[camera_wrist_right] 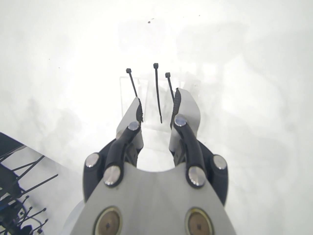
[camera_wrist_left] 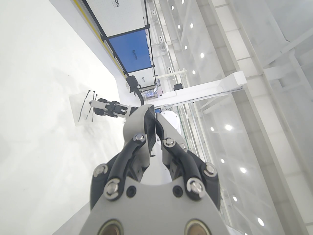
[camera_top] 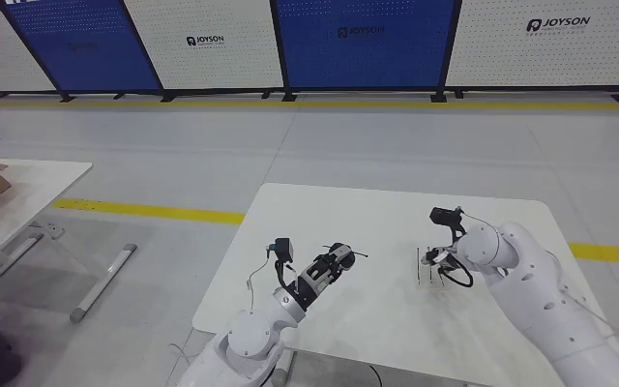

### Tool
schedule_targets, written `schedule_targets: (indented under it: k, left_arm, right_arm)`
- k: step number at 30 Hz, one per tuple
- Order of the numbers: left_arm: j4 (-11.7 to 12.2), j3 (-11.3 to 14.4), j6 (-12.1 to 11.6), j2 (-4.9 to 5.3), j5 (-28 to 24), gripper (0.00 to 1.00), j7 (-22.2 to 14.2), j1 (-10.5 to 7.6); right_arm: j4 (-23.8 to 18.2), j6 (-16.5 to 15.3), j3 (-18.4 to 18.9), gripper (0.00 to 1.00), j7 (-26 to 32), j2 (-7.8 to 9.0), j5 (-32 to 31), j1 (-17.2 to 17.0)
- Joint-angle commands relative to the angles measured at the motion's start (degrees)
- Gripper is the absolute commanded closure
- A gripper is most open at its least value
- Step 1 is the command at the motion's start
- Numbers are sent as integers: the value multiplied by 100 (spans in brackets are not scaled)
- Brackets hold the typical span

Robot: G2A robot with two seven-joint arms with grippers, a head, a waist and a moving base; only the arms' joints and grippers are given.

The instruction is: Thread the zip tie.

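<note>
Bright ceiling lights [camera_wrist_left: 202,55] glare off the table [camera_wrist_right: 73,37].

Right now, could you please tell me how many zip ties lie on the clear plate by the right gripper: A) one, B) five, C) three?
C: three zip ties lie side by side on the clear plate, just ahead of the open right gripper.
</note>
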Motion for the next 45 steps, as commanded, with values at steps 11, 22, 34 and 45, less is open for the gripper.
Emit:
schedule_targets:
  k: [11,22,34,45]
  left_arm:
    - [0,0,0,0,0,100,0,0]
    - [0,0,0,0,0,100,0,0]
    - [0,0,0,0,0,100,0,0]
    - [0,0,0,0,0,100,0,0]
  right_arm:
    - [74,-22,16,72,-61,-73,-17,40]
    - [-280,-63,247,70,28,11,-128,-214]
    - [-326,-59,243,64,246,-6,-267,-213]
    - [91,-76,11,81,316,-167,-271,21]
